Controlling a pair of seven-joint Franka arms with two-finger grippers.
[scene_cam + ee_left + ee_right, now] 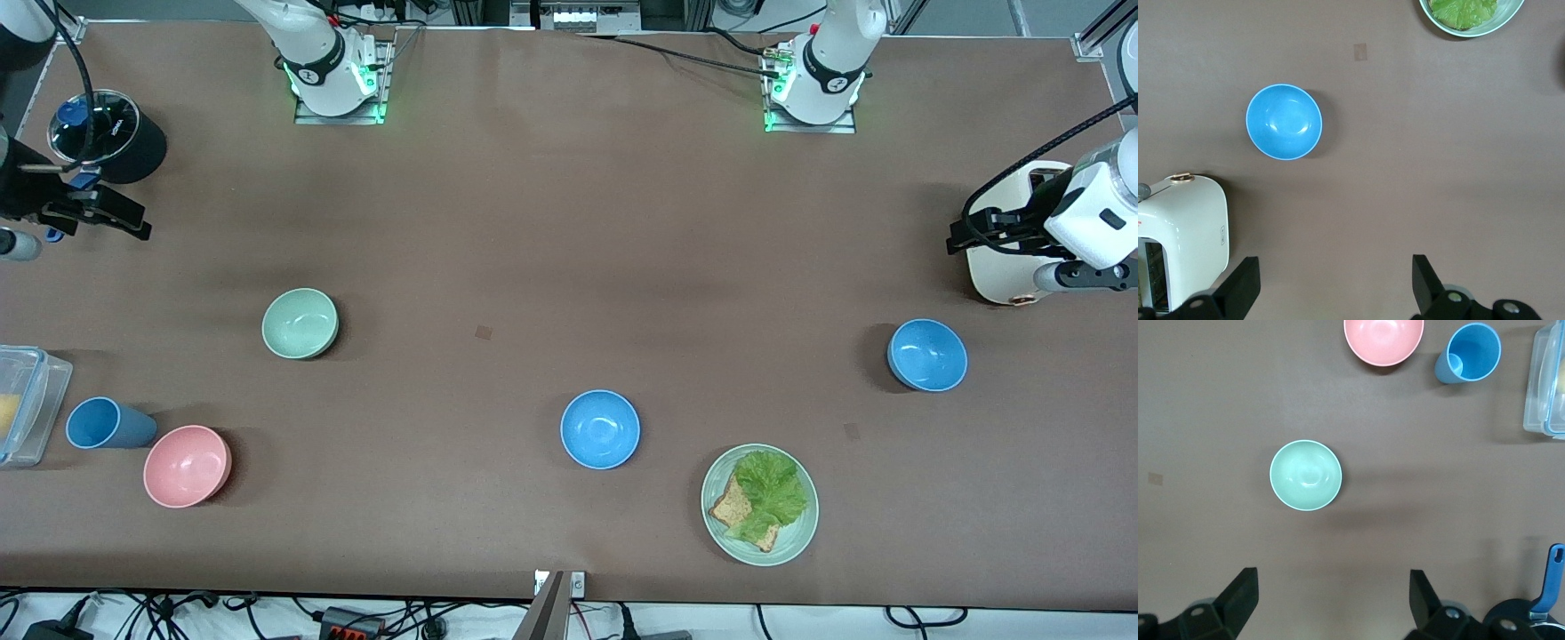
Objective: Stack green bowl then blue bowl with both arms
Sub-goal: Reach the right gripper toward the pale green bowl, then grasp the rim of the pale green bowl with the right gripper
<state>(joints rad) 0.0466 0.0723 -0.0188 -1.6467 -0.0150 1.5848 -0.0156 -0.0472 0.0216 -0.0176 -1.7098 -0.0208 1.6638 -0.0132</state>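
Observation:
The pale green bowl (300, 324) (1305, 475) stands upright on the table toward the right arm's end. One blue bowl (600, 429) sits mid-table, nearer the front camera. A second blue bowl (927, 356) (1284, 121) sits toward the left arm's end. My right gripper (133, 222) (1333, 597) hangs open and empty at the right arm's end of the table, beside the black pot, apart from the green bowl. My left gripper (965, 233) (1336, 280) hangs open and empty over the white toaster, apart from the second blue bowl.
A pink bowl (188, 466), a blue cup (107, 423) and a clear plastic box (27, 404) cluster at the right arm's end. A black pot (107, 133) stands there too. A white toaster (1009, 267) and a green plate with lettuce and bread (800, 533) lie toward the left arm's end.

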